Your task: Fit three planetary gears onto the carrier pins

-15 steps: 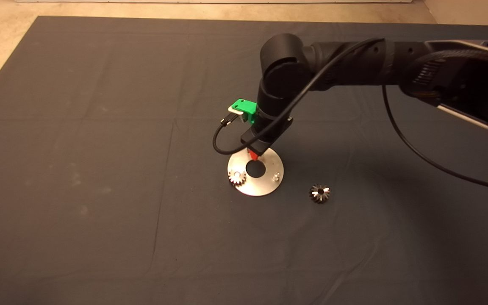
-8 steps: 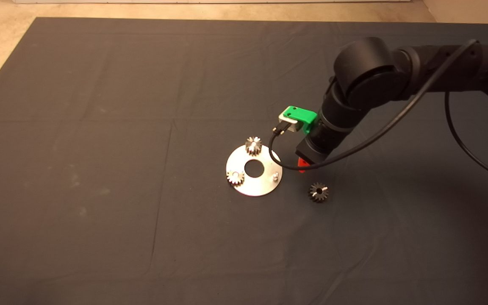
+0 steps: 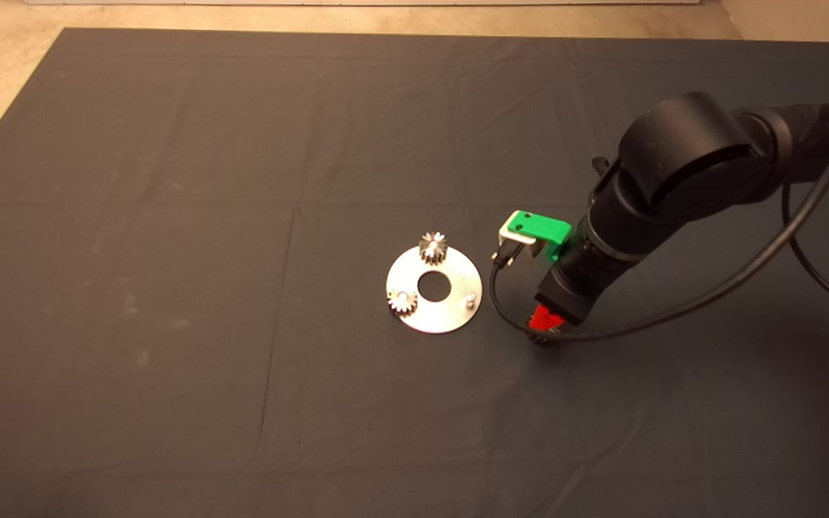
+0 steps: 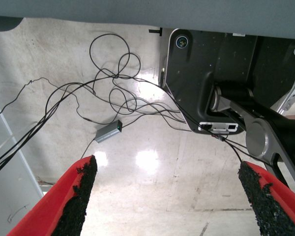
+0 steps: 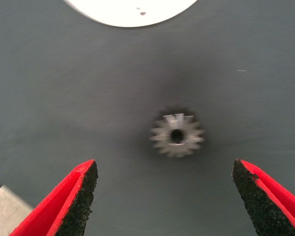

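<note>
The right hand (image 3: 542, 331) hangs low over the dark mat (image 3: 170, 396) on the table, its red fingers (image 5: 73, 196) spread wide and holding nothing. The last loose gear (image 5: 177, 134) lies flat on the mat in front of the wrist camera, centre hole facing up, and it sits just below the finger pads, roughly centred between them. From above the hand mostly hides it.

If the hand drops and closes where it is, the pads would likely grip the gear. The gear is small and low, so a shallow grip on its toothed edge could still let it tilt or slip out on the way to the plate.

Just beyond the gear is the round silver plate (image 3: 434, 289). One gear (image 3: 403, 301) sits on the near-left pin and another (image 3: 433, 248) on the far pin. The third pin (image 3: 470, 300), on the side nearest the hand, stands bare. A gear carried crooked would probably catch on that pin's top instead of sliding down, and a hard push might shift the plate, which does not appear to be fixed.

The left hand (image 4: 162, 196) is parked off the table, fingers apart and empty, facing floor and cables.
</note>
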You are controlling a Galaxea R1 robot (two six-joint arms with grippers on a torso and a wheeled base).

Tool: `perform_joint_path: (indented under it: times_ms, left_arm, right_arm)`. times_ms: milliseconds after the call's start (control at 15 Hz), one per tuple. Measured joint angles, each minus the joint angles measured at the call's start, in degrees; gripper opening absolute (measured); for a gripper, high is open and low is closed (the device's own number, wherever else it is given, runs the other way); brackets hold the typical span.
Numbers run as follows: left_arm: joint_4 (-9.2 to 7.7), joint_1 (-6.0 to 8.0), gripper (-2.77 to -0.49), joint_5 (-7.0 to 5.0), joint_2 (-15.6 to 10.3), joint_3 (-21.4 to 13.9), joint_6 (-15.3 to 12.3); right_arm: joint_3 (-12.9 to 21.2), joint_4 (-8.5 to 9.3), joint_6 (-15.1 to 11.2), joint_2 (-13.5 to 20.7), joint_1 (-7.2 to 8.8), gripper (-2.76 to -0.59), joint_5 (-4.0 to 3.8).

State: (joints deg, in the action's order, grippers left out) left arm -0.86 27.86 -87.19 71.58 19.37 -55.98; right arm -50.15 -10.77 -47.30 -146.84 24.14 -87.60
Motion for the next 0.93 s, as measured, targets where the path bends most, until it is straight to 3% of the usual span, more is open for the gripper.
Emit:
perform_joint_path:
  times_ms: [200, 333, 600, 933]
  left_arm:
    - [-0.02, 0.0, -1.22, -0.02, 0.02, 0.0, 0.89]
    - [-0.02, 0.0, -1.22, -0.02, 0.02, 0.02, 1.07]
    - [-0.02, 0.0, -1.22, -0.02, 0.0, 0.01, 1.35]
    - [-0.02, 0.0, -1.22, -0.02, 0.0, 0.02, 1.46]
  right_arm:
    - [1.71, 0.56, 0.3, 1.07, -1.16, -1.34, 0.1]
    - [1.87, 0.69, 0.48, 1.66, -1.87, -1.18, -0.27]
    - [2.5, 0.82, 1.28, 1.66, -4.64, -1.18, -0.07]
    - [2.55, 0.71, 2.18, 2.71, -5.05, -1.18, -0.05]
